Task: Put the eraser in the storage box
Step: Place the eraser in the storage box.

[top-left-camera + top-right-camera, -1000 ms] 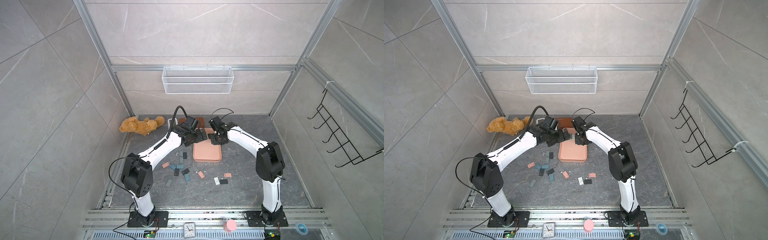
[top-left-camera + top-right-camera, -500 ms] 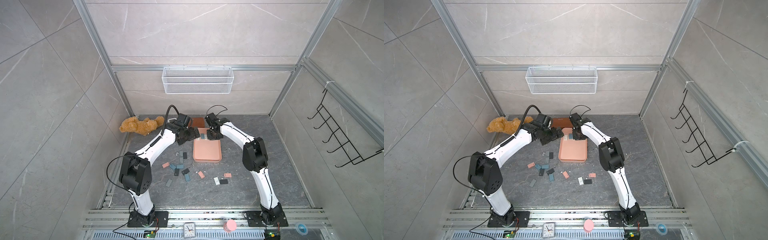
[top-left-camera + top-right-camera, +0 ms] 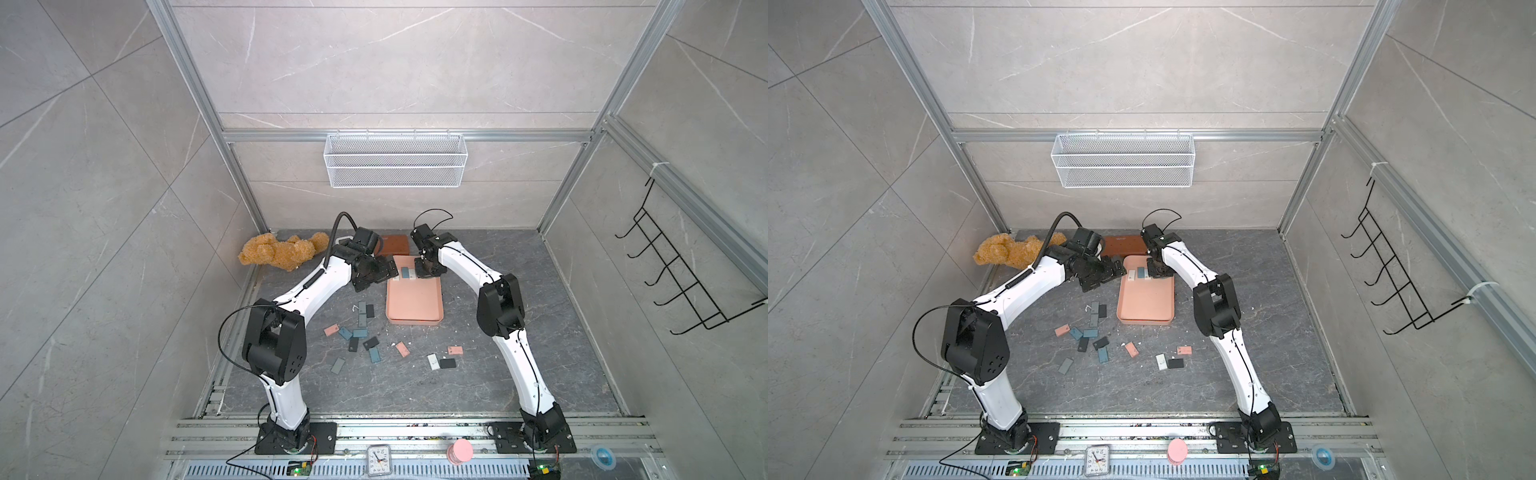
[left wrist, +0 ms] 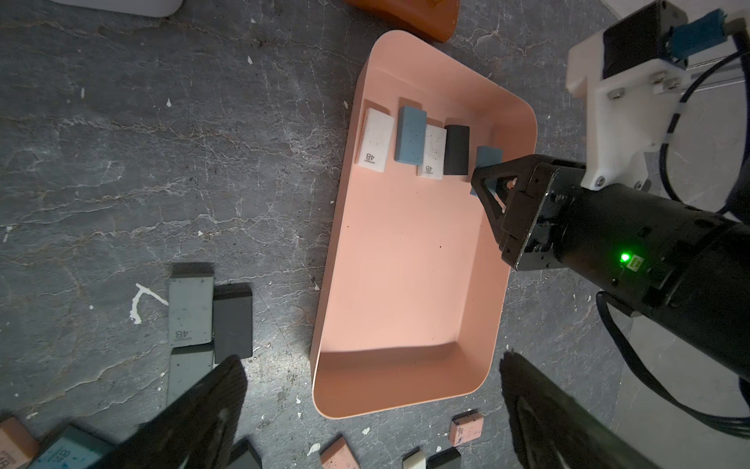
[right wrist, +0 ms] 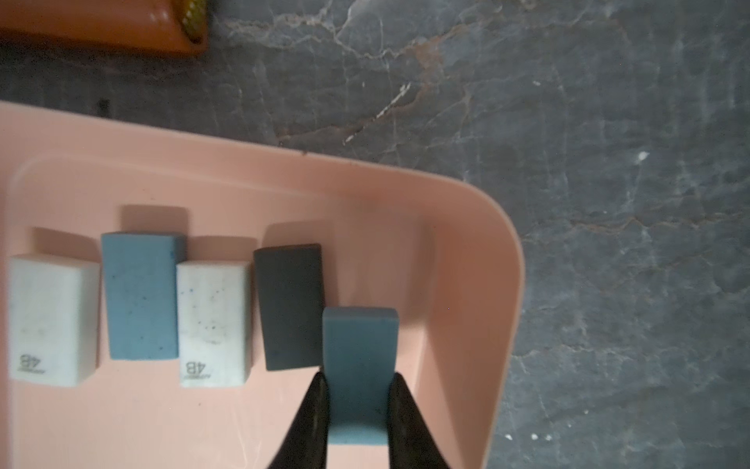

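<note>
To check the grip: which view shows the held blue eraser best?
Right wrist view: the eraser looms large in the right gripper, over the box. Left wrist view shows it half hidden; top views, too small to tell.

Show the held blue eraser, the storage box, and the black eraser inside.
held blue eraser (image 5: 359, 345): right wrist view, top face.
storage box (image 5: 466, 215): right wrist view, corner wall.
black eraser (image 5: 289, 304): right wrist view, top face.

My right end effector (image 3: 424, 271) hangs over the far end of the storage box (image 3: 413, 305), just beside the erasers (image 3: 405, 273) lying there. My left end effector (image 3: 386, 269) sits just off the box's far left corner. Loose erasers (image 3: 359, 333) lie scattered on the surface (image 3: 540, 353), between the box and my bases.
</note>
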{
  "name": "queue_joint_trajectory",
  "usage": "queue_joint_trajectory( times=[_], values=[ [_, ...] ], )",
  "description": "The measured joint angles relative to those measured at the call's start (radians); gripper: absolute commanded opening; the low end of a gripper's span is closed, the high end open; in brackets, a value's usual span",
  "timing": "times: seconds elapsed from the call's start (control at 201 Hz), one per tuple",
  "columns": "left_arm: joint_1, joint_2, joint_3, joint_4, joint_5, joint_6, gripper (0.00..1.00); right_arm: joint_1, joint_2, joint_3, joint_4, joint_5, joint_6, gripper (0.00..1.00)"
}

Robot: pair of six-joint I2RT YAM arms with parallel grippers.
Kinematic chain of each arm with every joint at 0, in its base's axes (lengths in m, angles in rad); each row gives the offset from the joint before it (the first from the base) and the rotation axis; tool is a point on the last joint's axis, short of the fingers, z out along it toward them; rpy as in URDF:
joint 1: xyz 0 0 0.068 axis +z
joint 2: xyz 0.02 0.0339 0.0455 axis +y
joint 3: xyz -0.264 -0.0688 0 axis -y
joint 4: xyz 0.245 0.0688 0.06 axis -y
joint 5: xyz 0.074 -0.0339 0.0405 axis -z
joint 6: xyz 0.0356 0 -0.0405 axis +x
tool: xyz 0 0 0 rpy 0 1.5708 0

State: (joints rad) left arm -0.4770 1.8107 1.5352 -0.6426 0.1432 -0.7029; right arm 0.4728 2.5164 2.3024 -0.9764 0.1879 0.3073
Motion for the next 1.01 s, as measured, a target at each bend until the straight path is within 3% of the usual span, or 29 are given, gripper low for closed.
queue_joint_trajectory(
  times=[0.498, 1.006],
  values=[
    [0.000, 0.012, 0.006, -0.019, 0.016, 0.000, 0.99, -0.015, 0.078, 0.090, -0.031, 0.000, -0.024, 0.27],
    [0.000, 0.012, 0.009, -0.027, 0.016, 0.008, 0.99, -0.017, 0.119, 0.172, -0.080, 0.000, -0.035, 0.43]
  ],
)
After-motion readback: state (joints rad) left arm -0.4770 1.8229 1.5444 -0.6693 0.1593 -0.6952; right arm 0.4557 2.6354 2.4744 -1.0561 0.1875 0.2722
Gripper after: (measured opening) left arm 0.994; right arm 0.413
